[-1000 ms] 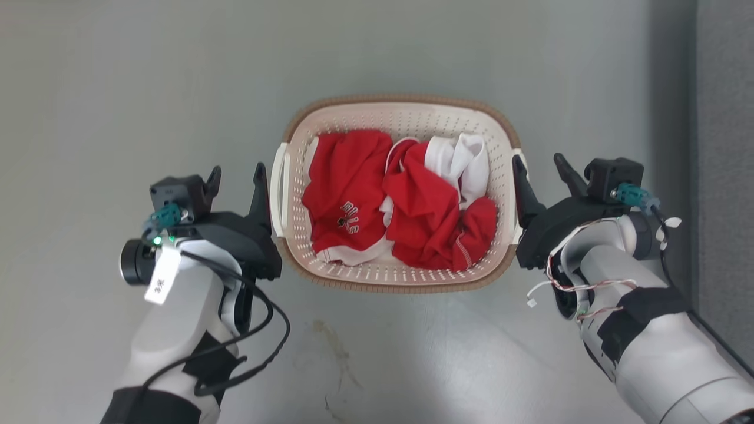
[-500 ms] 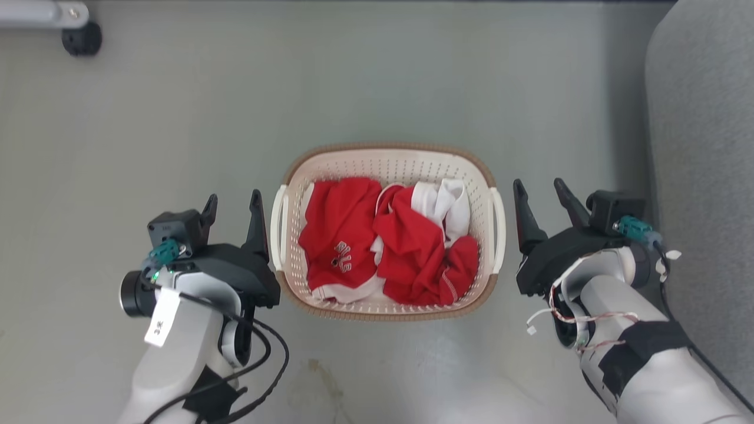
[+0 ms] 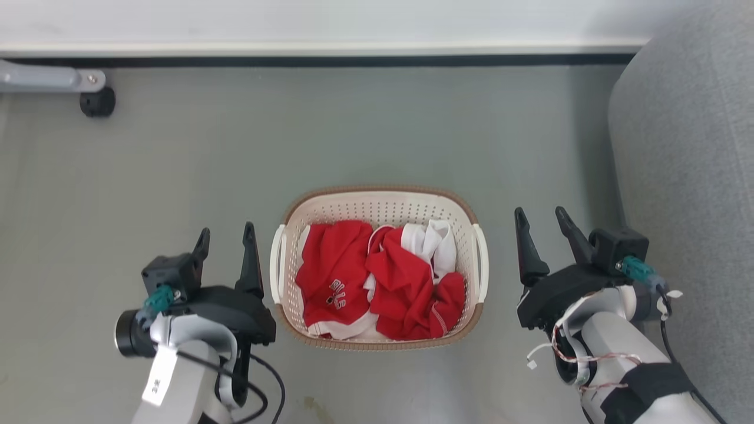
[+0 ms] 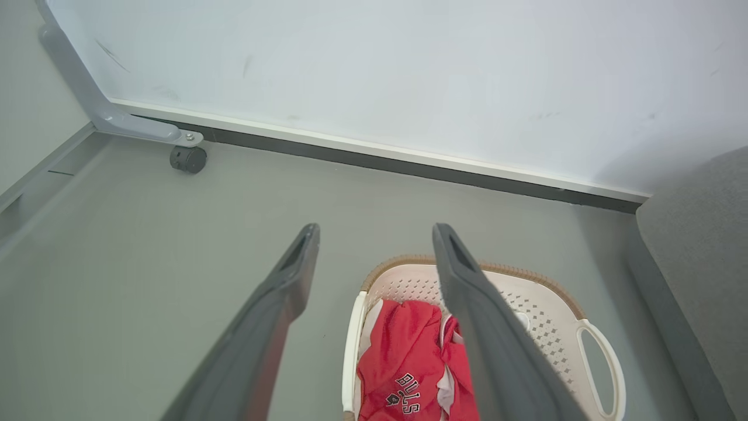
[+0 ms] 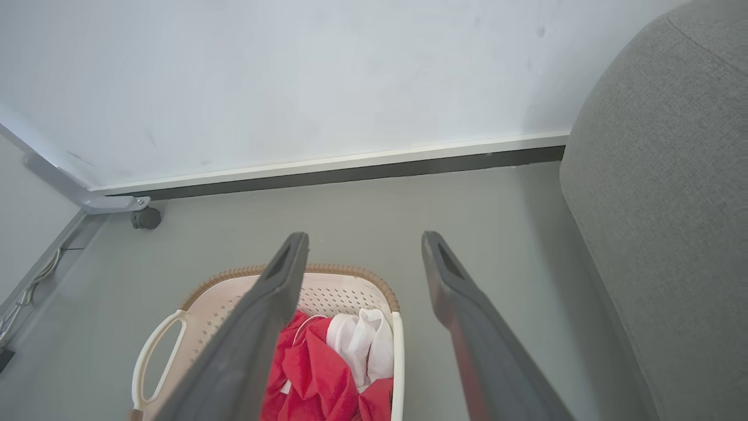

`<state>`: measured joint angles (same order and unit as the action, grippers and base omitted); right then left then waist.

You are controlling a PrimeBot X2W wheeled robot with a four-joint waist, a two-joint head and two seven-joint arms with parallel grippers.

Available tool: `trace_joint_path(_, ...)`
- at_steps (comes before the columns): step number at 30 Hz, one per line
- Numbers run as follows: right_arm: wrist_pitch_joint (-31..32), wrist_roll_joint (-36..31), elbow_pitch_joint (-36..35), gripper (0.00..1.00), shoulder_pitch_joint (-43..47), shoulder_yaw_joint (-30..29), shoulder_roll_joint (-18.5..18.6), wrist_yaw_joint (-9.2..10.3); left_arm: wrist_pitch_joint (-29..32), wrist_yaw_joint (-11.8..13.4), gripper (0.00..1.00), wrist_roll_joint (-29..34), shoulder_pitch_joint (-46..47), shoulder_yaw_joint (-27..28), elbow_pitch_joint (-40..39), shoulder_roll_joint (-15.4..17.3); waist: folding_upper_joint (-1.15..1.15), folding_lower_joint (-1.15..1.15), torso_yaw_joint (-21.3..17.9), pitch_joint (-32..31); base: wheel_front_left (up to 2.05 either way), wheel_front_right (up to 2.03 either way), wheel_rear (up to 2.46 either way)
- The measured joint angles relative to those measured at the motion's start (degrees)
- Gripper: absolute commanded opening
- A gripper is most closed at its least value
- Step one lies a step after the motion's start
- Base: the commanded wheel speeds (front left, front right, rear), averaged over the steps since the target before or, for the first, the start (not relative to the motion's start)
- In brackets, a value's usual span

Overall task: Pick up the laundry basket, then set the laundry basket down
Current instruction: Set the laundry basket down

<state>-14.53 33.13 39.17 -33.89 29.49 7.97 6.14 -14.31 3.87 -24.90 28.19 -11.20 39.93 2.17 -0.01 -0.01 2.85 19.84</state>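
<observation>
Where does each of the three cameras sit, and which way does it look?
Head view: on the head, looking down at the floor; the basket lies between the left gripper and the right gripper, forearms below.
Left wrist view: on the left wrist, looking along its open fingers, over the basket, to the wall.
Right wrist view: on the right wrist, along its open fingers, over the basket, to that wall; sofa at right.
Shared: both wrist views show basket, wall, caster.
</observation>
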Motion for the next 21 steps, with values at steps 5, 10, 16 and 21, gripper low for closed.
trace_joint_path(5, 0.0, -1.7, -2.9, 1.00, 2.7, -1.7, 0.0, 0.46, 0.0, 0.2, 1.00, 0.9, -3.0, 0.8, -3.4, 0.0, 0.00, 0.00, -0.3, -1.9, 0.00, 0.00, 0.00)
trace_joint_path(10, 0.0, -4.0, -5.4, 1.00, 5.3, -3.1, -0.1, 0.49, 0.0, 0.5, 1.00, 1.7, -5.2, 1.6, -6.2, 0.0, 0.00, 0.01, -0.6, -3.6, 0.00, 0.00, 0.00)
trace_joint_path(16, 0.0, -5.7, -7.8, 1.00, 8.0, -4.5, -0.7, 0.76, 0.0, 0.7, 1.00, 3.4, -8.2, 2.2, -8.6, 0.0, 0.00, 0.01, -0.8, -5.8, 0.00, 0.00, 0.00)
trace_joint_path(21, 0.0, -7.6, -9.5, 1.00, 10.5, -5.6, -0.9, 0.87, 0.0, 0.7, 1.00, 3.9, -11.2, 2.9, -10.2, 0.0, 0.00, 0.01, -1.1, -7.9, 0.00, 0.00, 0.00)
